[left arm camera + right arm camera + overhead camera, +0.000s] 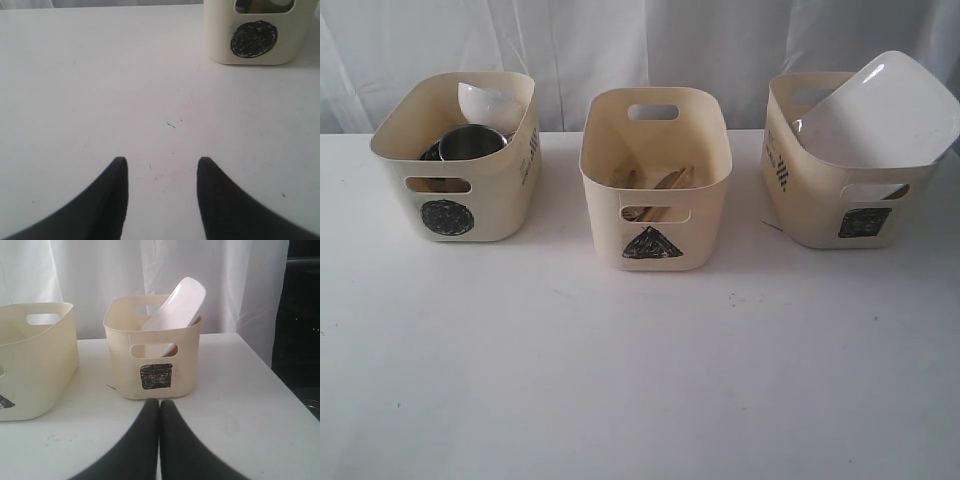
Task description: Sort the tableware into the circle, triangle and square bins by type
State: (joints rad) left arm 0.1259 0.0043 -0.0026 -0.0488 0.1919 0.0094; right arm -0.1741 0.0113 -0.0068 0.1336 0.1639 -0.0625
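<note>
Left hand point(162, 161) released, empty, over bare bench point(640, 380). Circle bin point(455, 195): steel bowl point(472, 142), small white bowl point(490, 103). Triangle bin point(655, 215): wooden chopsticks point(672, 181). Square bin point(815, 205): plate point(880, 110), leaning. Right hand point(159, 403) clenched, empty. Sorting looks finished; next likely just parking arms.

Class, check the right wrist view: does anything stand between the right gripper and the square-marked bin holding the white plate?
Nothing visible does. Only bare table separates the shut right gripper from the square bin, where the white plate leans tilted. The triangle bin stands beside it, out of the line.
</note>
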